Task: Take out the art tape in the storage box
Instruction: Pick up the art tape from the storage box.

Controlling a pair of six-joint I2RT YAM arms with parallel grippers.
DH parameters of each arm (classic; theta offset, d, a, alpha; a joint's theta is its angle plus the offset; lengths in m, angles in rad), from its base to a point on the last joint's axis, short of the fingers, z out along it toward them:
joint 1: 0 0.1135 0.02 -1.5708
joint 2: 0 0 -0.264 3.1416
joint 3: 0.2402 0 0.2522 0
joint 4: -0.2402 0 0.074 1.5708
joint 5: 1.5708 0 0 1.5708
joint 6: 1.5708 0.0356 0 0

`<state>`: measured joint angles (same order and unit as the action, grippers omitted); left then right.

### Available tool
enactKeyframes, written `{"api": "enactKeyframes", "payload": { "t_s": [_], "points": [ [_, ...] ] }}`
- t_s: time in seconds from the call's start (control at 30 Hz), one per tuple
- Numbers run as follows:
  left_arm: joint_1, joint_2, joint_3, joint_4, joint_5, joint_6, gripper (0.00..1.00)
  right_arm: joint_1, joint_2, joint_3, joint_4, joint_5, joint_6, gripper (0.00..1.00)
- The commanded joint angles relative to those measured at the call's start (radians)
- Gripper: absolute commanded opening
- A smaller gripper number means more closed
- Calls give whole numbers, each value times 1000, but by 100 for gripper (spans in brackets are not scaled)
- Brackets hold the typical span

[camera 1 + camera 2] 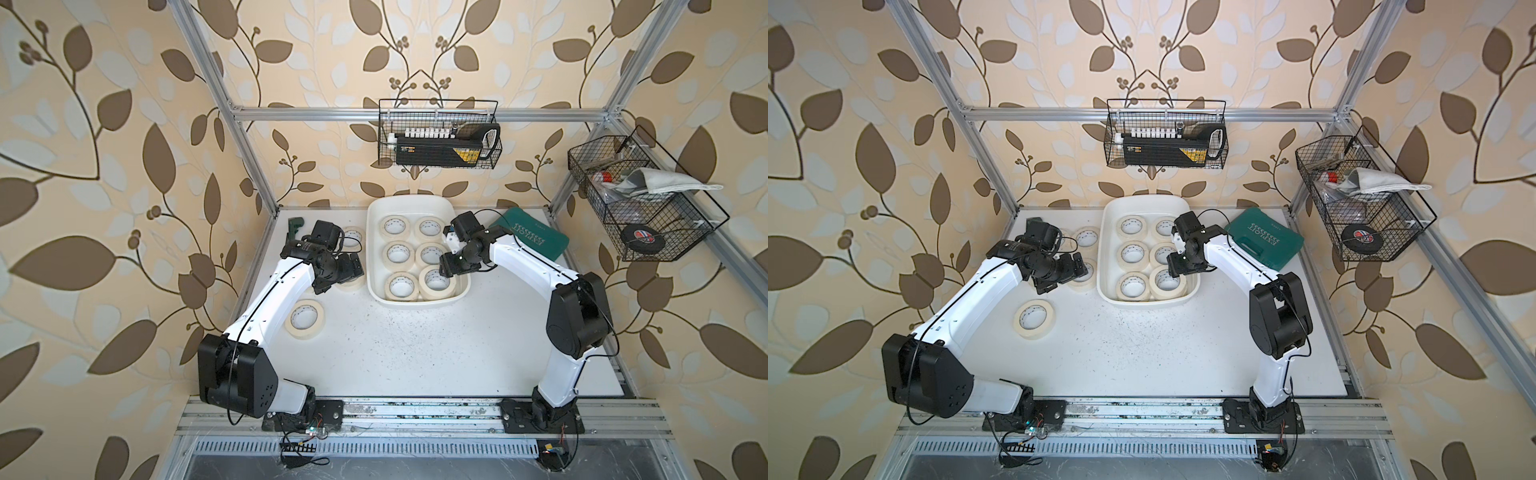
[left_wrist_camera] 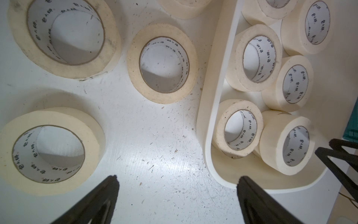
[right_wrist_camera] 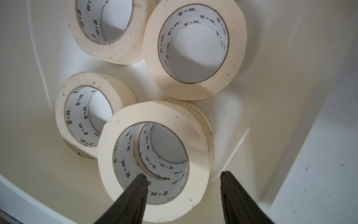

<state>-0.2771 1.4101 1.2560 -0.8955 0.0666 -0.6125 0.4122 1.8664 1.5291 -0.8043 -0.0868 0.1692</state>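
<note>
The white storage box (image 1: 415, 200) stands at the back middle of the table, with several cream art tape rolls (image 1: 398, 264) lying flat inside it. At its front right corner one roll (image 3: 193, 135) lies on top of another. My right gripper (image 3: 183, 173) is open above the top roll's wall, one finger over the core and the other outside with a small gap. My left gripper (image 2: 179, 176) is open over bare table just left of the box (image 2: 205, 108), holding nothing. Several rolls (image 2: 133, 64) lie on the table around it; one (image 1: 305, 335) lies apart, nearer the front.
A teal tool case (image 1: 534, 239) lies right of the box, behind my right arm. A black wire basket (image 1: 438, 133) hangs on the back rail. Another basket (image 1: 640, 199) on the right frame holds a black tape roll (image 1: 638, 239) and a cloth.
</note>
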Motion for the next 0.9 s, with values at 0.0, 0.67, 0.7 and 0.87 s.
{"api": "enactKeyframes", "payload": {
  "t_s": [0.0, 0.67, 0.7, 0.87],
  "points": [
    [-11, 0, 18, 8, 19, -8, 99, 2, 38, -12, 4, 4, -5, 58],
    [-26, -24, 32, 0, 43, -16, 99, 3, 15, 8, -15, -1, 3, 13],
    [-29, -25, 35, 0, 44, -15, 99, 3, 5, 11, -16, -5, 5, 10],
    [-53, -39, 56, 3, 37, -4, 99, 5, -52, 31, -32, 1, 26, 0]
  ]
}}
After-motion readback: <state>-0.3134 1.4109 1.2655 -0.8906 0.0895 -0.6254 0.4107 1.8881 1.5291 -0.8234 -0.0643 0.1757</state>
